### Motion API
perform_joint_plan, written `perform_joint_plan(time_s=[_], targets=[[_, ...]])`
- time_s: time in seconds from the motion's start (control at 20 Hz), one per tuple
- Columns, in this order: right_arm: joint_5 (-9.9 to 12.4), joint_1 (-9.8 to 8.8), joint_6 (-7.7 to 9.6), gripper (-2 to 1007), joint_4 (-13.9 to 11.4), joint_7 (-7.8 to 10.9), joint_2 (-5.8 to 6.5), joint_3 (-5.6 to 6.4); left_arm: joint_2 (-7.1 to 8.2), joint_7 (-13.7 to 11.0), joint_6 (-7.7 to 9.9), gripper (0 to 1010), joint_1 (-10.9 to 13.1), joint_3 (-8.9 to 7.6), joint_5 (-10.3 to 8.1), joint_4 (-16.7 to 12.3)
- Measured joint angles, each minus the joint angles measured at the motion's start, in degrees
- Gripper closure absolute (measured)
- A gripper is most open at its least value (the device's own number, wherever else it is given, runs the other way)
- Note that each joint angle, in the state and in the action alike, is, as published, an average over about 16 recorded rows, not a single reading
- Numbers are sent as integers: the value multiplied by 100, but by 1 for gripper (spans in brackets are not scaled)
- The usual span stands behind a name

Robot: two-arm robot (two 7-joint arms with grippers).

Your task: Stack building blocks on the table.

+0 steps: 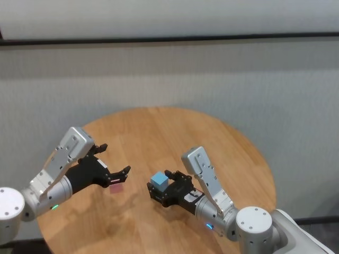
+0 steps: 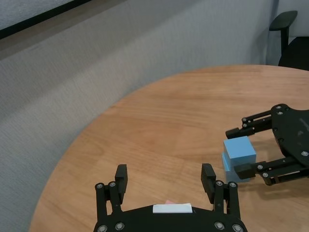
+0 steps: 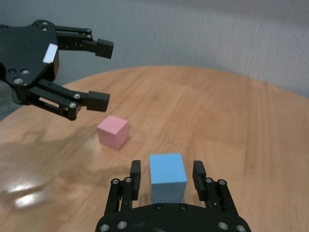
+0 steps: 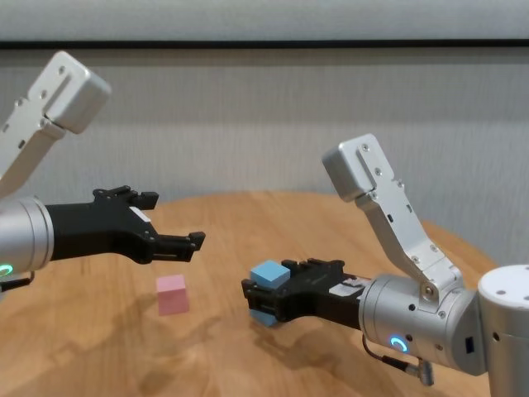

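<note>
Two light blue blocks stand stacked on the round wooden table (image 1: 175, 132): the top one (image 1: 159, 181) on the lower one (image 4: 263, 318). My right gripper (image 1: 159, 186) is open with its fingers on either side of the top blue block (image 3: 167, 175), with gaps showing on both sides. The pale pink block (image 1: 115, 189) sits alone on the table to the left of the stack, also in the right wrist view (image 3: 113, 131). My left gripper (image 1: 115, 159) is open and empty, hovering above the pink block.
The table's far half is bare wood, with a grey carpeted wall behind. A dark chair (image 2: 289, 34) stands beyond the table edge in the left wrist view.
</note>
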Motion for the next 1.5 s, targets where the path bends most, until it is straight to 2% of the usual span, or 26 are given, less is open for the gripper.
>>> perform_joint_plan(time_s=[0.35,0.65,0.9,1.2,1.5], targets=[[43,-33,-43,181,-189,-53,42,99,0,0,0,8,0,0,0,0],[115,-85,-64,54,-464,-153,165,280,0,0,0,8,0,0,0,0],[184,-152,-53,9,-681,-239,316,472,0,0,0,8,0,0,0,0],[267,-243,-42,4,-837,-296,492,697,0,0,0,8,0,0,0,0],[309,-304,-24,4,-895,-256,619,796,1,-4,-1,8,0,-1,-1,4]])
